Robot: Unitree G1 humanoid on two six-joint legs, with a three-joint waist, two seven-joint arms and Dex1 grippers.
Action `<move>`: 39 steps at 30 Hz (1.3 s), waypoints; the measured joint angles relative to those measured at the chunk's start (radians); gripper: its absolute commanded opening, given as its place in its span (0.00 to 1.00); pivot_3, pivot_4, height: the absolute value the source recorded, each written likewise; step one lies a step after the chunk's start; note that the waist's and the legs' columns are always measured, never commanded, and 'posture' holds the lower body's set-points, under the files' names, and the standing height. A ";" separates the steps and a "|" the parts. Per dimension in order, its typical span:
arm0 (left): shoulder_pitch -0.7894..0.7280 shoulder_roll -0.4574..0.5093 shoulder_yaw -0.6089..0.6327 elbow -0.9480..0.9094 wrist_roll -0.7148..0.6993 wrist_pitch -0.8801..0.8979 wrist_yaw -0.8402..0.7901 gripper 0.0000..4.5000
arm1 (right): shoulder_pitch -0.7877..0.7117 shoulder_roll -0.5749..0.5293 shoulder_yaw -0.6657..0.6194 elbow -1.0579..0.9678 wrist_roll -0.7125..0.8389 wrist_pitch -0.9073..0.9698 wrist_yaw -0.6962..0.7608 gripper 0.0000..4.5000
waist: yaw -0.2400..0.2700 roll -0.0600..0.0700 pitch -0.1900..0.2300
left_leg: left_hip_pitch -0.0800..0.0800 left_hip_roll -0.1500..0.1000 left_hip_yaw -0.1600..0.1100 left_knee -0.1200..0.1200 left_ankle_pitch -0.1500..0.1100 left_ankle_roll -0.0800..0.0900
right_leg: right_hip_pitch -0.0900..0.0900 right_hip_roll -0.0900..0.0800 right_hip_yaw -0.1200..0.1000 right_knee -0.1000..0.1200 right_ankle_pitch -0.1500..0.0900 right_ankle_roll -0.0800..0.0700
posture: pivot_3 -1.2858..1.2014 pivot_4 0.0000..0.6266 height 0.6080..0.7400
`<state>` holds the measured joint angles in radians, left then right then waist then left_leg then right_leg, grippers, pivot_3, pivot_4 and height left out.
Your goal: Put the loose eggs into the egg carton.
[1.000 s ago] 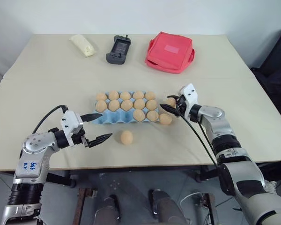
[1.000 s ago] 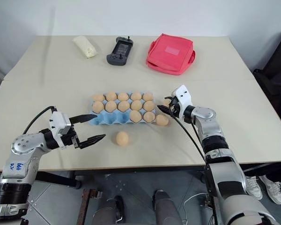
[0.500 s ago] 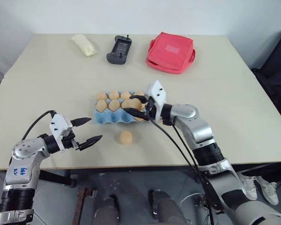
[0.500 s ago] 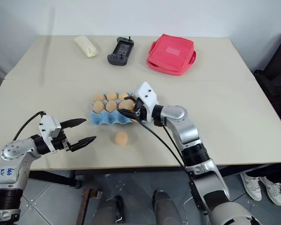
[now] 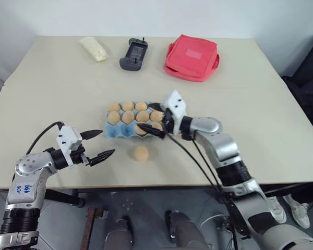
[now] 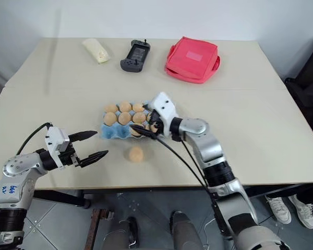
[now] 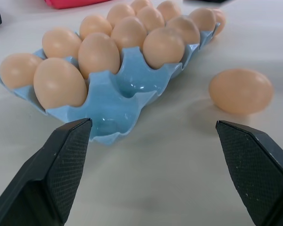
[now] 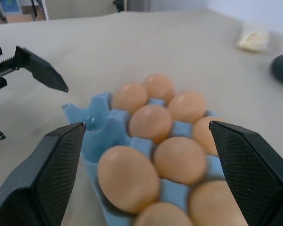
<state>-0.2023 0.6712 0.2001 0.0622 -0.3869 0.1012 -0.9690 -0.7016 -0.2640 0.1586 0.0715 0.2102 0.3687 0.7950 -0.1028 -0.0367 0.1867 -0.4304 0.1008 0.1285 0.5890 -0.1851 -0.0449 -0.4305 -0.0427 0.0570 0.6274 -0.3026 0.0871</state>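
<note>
- While the left gripper (image 5: 100,143) hovers low over the table (image 5: 261,120) with jaws spread and empty, one loose egg (image 5: 141,152) lies at its 3 o'clock, just off the near edge of the egg carton (image 5: 119,132).
- Carton sits mid-table, mostly filled; its near-left cups are bare.
- Right gripper (image 5: 156,120) hangs over the carton's right half, jaws released, grasping nothing.
- Red pouch (image 5: 191,50) at 12 o'clock.
</note>
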 measured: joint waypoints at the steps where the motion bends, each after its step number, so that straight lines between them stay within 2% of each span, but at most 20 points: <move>1: -0.009 -0.003 -0.007 0.000 0.000 0.000 -0.002 1.00 | 0.029 -0.026 -0.022 -0.026 0.010 0.001 0.005 0.99 | 0.004 0.000 0.000 | 0.000 -0.001 0.000 0.000 0.000 0.000 | 0.000 0.000 0.000 0.000 0.000 0.000 | 0.52 0.24 1.00; 6: -0.052 -0.022 -0.043 0.001 0.001 0.000 -0.016 1.00 | 0.218 -0.159 -0.141 -0.110 0.045 -0.049 0.027 0.99 | 0.021 0.000 0.000 | 0.000 -0.001 0.001 0.002 -0.001 0.001 | 0.001 0.001 0.001 -0.001 0.000 0.000 | 0.52 0.24 1.00; 10: -0.099 -0.035 -0.080 0.030 0.008 -0.004 -0.031 1.00 | 0.408 -0.253 -0.264 -0.115 0.064 -0.183 0.065 0.99 | 0.026 0.000 0.000 | 0.001 -0.002 0.000 0.003 0.000 0.002 | 0.002 0.004 0.001 -0.001 0.000 0.000 | 0.52 0.24 1.00; 14: -0.132 -0.044 -0.110 0.055 0.020 -0.010 -0.045 1.00 | 0.491 -0.278 -0.322 -0.084 0.077 -0.245 0.081 0.99 | 0.015 0.000 0.000 | 0.003 -0.002 0.002 0.005 0.001 0.005 | 0.004 0.005 0.005 -0.001 0.000 0.000 | 0.52 0.24 1.00; 18: -0.154 -0.058 -0.134 0.073 0.031 -0.017 -0.057 1.00 | 0.517 -0.283 -0.326 -0.039 0.085 -0.276 0.097 0.99 | 0.013 0.000 0.000 | 0.008 -0.002 0.002 0.006 0.001 0.005 | 0.007 0.005 0.006 0.000 -0.002 -0.005 | 0.52 0.24 1.00; 26: -0.166 -0.058 -0.138 0.104 0.035 -0.020 -0.069 1.00 | 0.399 -0.280 -0.256 0.029 0.097 -0.280 0.150 0.99 | 0.014 0.000 0.000 | 0.008 -0.004 0.002 0.008 0.002 0.006 | 0.009 0.003 0.006 -0.001 -0.001 -0.005 | 0.52 0.24 1.00; 32: -0.159 -0.056 -0.128 0.099 0.035 -0.020 -0.063 1.00 | 0.163 -0.218 -0.135 0.267 0.022 -0.295 0.166 0.99 | 0.014 0.000 0.000 | 0.008 -0.003 0.002 0.008 0.002 0.006 | 0.008 0.002 0.006 0.000 -0.001 -0.006 | 0.52 0.24 1.00; 35: -0.137 -0.055 -0.117 0.082 0.035 -0.018 -0.053 1.00 | 0.104 -0.186 -0.117 0.408 0.002 -0.334 0.185 0.99 | 0.017 0.000 0.000 | 0.007 -0.003 0.002 0.007 0.002 0.007 | 0.008 0.003 0.006 0.000 0.000 -0.004 | 0.52 0.24 1.00; 38: -0.114 -0.053 -0.101 0.058 0.033 -0.013 -0.045 1.00 | 0.059 -0.162 -0.101 0.517 -0.011 -0.370 0.217 0.87 | 0.018 0.000 0.000 | 0.006 -0.003 0.002 0.007 0.002 0.009 | 0.007 0.003 0.005 0.000 0.001 -0.001 | 0.52 0.24 1.00; 39: -0.105 -0.049 -0.095 0.048 0.032 -0.011 -0.039 1.00 | 0.054 -0.159 -0.095 0.527 -0.012 -0.377 0.232 0.79 | 0.018 0.000 0.000 | 0.006 -0.003 0.003 0.006 0.002 0.009 | 0.007 0.003 0.005 0.000 0.002 0.001 | 0.52 0.24 1.00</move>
<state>-0.3072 0.6221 0.1047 0.1107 -0.3549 0.0901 -1.0080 -0.6478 -0.4232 0.0640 0.5988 0.1980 -0.0081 1.0266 -0.0851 -0.0364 0.1869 -0.4241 0.0975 0.1314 0.5955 -0.1834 -0.0361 -0.4237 -0.0398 0.0624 0.6271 -0.3008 0.0880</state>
